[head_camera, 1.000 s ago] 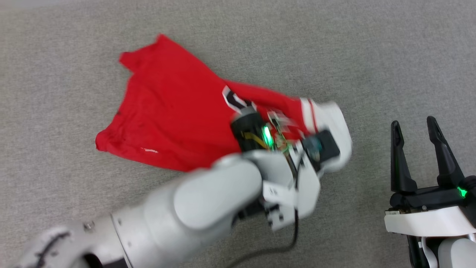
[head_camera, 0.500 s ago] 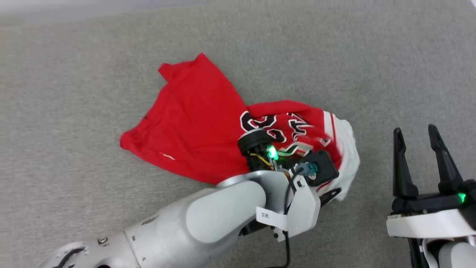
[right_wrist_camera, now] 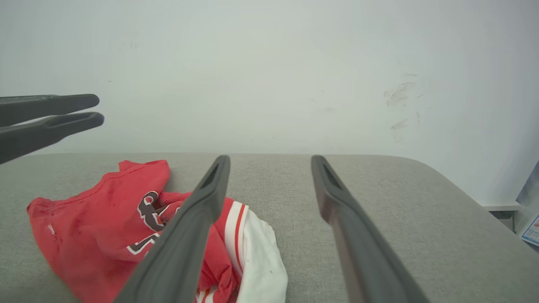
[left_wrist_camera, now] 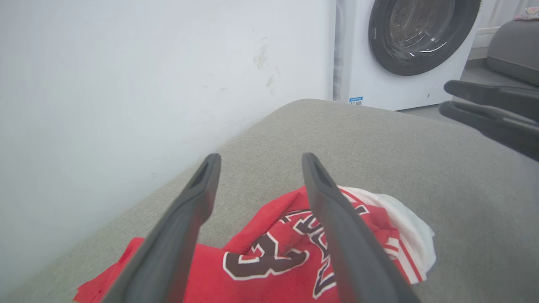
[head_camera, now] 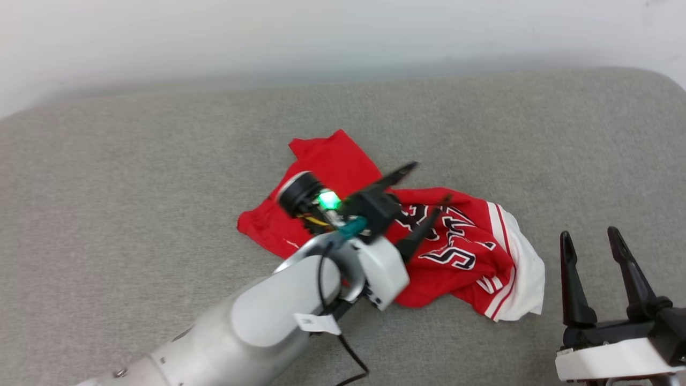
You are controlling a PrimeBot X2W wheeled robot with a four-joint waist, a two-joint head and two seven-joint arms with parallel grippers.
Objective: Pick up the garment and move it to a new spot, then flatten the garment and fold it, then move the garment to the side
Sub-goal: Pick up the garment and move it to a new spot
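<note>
Left pincer (head_camera: 431, 182) spread empty above garment (head_camera: 455, 252); right pincer (head_camera: 589, 234) open too. Crumpled print, only a "3" readable. Clamped on cloth a second ago, released now.

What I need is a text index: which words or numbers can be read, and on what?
"3": print on the garment; its other characters are crumpled, unreadable.
White tag on the left arm: blurred.
Sticker on the washing machine: too small.
</note>
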